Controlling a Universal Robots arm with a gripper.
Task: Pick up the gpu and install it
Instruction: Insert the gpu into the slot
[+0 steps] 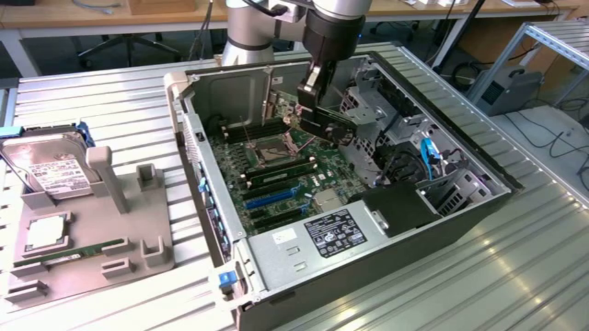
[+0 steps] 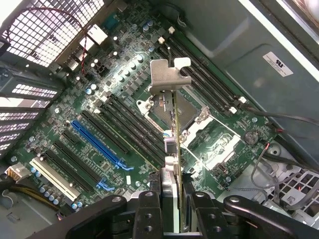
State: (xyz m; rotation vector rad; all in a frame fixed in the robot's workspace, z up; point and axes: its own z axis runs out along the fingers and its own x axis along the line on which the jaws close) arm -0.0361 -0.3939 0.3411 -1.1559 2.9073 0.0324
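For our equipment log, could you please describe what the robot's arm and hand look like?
The arm is built of smooth silver-grey cylinders, with a black housing at its end and a black cable beside it. The hand is matte black, with flat-sided fingers fastened by round screws.

A robotics lab or electronics workshop is seen here: an opened computer case (image 1: 442, 227) is laid on a ribbed metal bench (image 1: 110, 103), wooden desks (image 1: 92, 17) are glimpsed behind, and cables (image 1: 561, 138) are strewn across the floor.
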